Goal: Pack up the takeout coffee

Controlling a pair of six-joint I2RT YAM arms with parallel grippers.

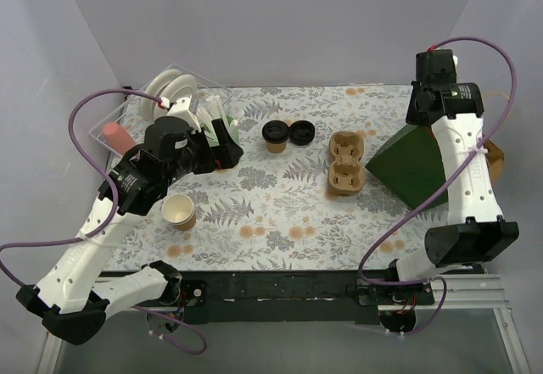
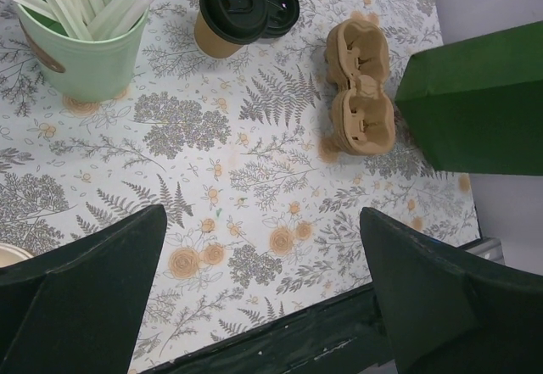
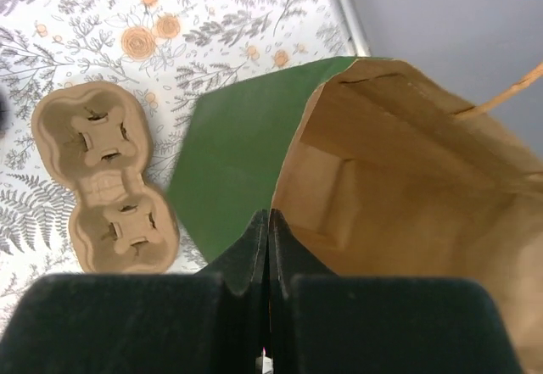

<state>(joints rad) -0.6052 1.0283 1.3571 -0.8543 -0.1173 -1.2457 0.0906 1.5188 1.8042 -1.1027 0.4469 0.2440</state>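
Note:
The takeout coffee (image 1: 274, 135) (image 2: 222, 13), a kraft-brown cup with a black lid, stands at the back middle of the floral table. A second black lid (image 1: 300, 131) (image 2: 277, 5) sits beside it. My left gripper (image 1: 224, 147) (image 2: 263, 293) hangs open and empty above the table, left of the cup. The green paper bag (image 1: 411, 166) (image 3: 242, 149) lies on the right, and its brown inside (image 3: 407, 179) faces the right wrist camera. My right gripper (image 3: 269, 220) is shut on the bag's rim.
A brown pulp cup carrier (image 1: 346, 164) (image 2: 361, 94) (image 3: 106, 179) lies between the coffee and the bag. A mint-green cup of white straws (image 2: 81, 47) stands at the back left, near a clear rack of white plates (image 1: 174, 90). An open, lidless paper cup (image 1: 179, 211) stands front left.

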